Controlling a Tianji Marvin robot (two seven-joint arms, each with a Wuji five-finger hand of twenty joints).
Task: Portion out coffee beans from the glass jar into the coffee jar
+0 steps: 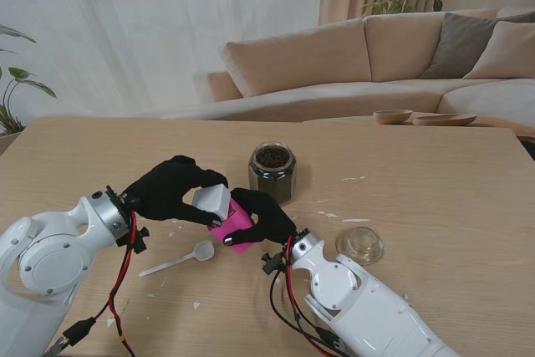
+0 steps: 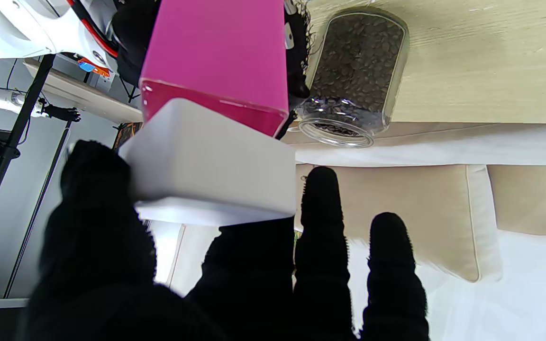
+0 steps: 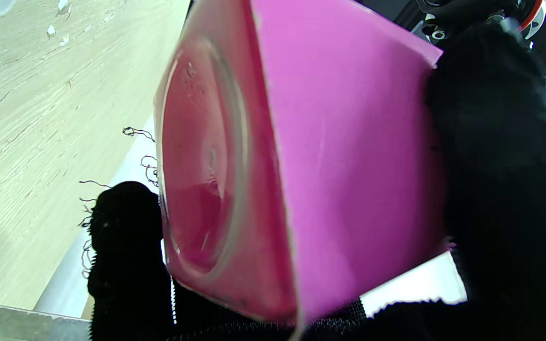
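With the right hand (image 1: 263,216) clasping the pink coffee jar (image 1: 232,221) at lower centre of the frame and the left hand (image 1: 171,188) gripping its white lid (image 1: 212,201), an uneven pull could jerk the jar into the open glass jar (image 1: 272,171) of beans on the bench (image 1: 435,198).

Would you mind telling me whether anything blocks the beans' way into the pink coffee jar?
Yes: its white lid is on, gripped by the left hand; the right hand holds the pink coffee jar.
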